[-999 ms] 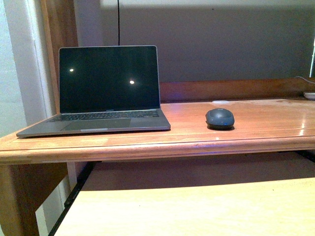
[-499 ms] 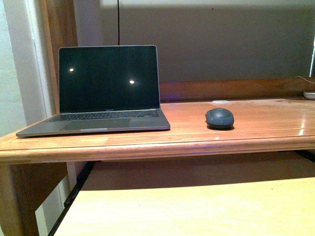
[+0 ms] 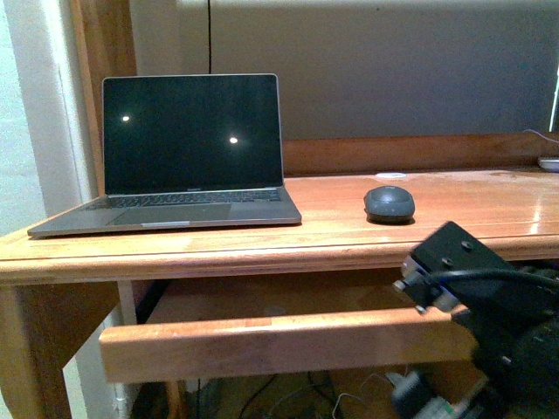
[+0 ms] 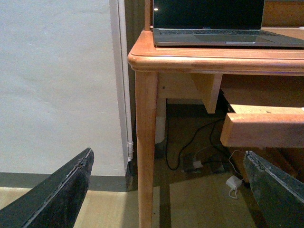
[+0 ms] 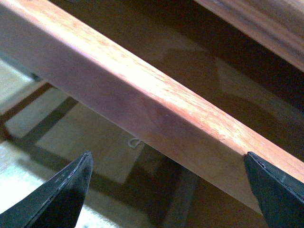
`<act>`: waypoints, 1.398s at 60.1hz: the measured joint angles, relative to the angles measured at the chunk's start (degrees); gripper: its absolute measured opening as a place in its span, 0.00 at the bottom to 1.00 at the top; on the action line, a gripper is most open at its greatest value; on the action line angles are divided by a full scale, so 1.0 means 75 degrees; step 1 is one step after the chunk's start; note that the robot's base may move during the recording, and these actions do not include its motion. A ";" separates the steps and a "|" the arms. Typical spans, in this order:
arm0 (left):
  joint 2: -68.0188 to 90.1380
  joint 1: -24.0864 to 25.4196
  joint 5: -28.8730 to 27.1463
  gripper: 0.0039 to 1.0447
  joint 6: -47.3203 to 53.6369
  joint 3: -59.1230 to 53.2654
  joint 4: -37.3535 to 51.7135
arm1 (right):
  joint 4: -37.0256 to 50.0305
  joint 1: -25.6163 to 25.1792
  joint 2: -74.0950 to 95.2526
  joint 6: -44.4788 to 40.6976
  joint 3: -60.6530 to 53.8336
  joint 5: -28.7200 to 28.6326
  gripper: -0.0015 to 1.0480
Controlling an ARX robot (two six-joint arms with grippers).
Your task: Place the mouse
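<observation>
The mouse [image 3: 389,203] lies on the desk [image 3: 262,240], to the right of the open laptop [image 3: 183,153] and clear of it, with a small white disc [image 3: 391,177] just behind it near the back rail. Neither hand touches the mouse, so I judge the task to be past its opening step: the tray under the desk has been pushed partly in since the earlier views. The right arm [image 3: 489,305] shows low in the front view, below the desk edge and in front of the rail [image 3: 279,342] under the desk. The right hand [image 5: 166,190] looks along that rail; its two fingers [image 5: 61,194] stand wide apart and hold nothing. The left hand [image 4: 166,190] hangs low beside the desk leg [image 4: 146,142], facing the left corner of the desk with cables [image 4: 190,152] on the floor beyond; its fingers [image 4: 57,194] are likewise spread wide and empty. The left arm does not appear in the front view. In my judgement the next move calls for the right arm to push the rail and its tray the rest of the way in under the desk. The smooth dome may slip under a shallow grip, and the desk edge lies in the path of the rise. The mouse lies where it lay in the earlier views.
</observation>
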 joint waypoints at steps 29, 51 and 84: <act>0.0000 0.0000 0.0000 0.93 0.0000 0.0000 0.0000 | -0.0883 -0.0443 0.0198 0.1008 0.1055 0.0810 0.93; 0.0000 0.0000 0.0000 0.93 -0.0003 0.0000 0.0000 | -0.3159 -0.2547 -0.4884 0.3765 -0.1390 -0.0105 0.93; 0.0000 0.0000 0.0000 0.93 0.0000 0.0000 0.0000 | -0.4613 -0.0801 -1.1788 0.3404 -0.4517 0.0895 0.44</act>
